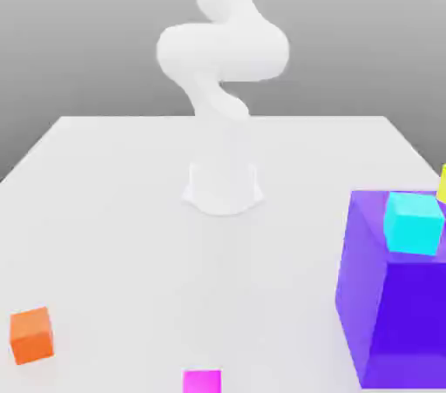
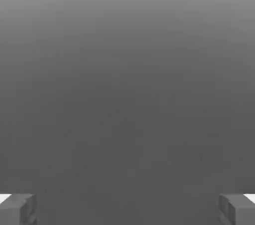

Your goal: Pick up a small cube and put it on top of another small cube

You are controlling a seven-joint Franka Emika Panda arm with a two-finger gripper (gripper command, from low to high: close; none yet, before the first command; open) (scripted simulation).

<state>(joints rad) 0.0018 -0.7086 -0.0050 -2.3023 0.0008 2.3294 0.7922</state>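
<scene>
Progress: nothing is done yet; picking and stacking are both waiting.
Gripper (image 2: 127, 209): fingers are standing wide apart, holding nothing.
Pink cube (image 1: 202, 381): lying on the table (image 1: 131, 208) at 6 o'clock.
Cyan cube (image 1: 414, 223): sitting at 3 o'clock on top of the purple block (image 1: 392, 313).

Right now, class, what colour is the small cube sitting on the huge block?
Cyan cube on a purple block; exterior view shows it best.

Exterior view: the magenta cube (image 1: 202, 381) is cut by the lower edge, the purple block (image 1: 392, 321) by the right edge, and a yellow cube (image 1: 442, 182) by the right edge. The arm (image 1: 223, 51) runs off the top.
</scene>
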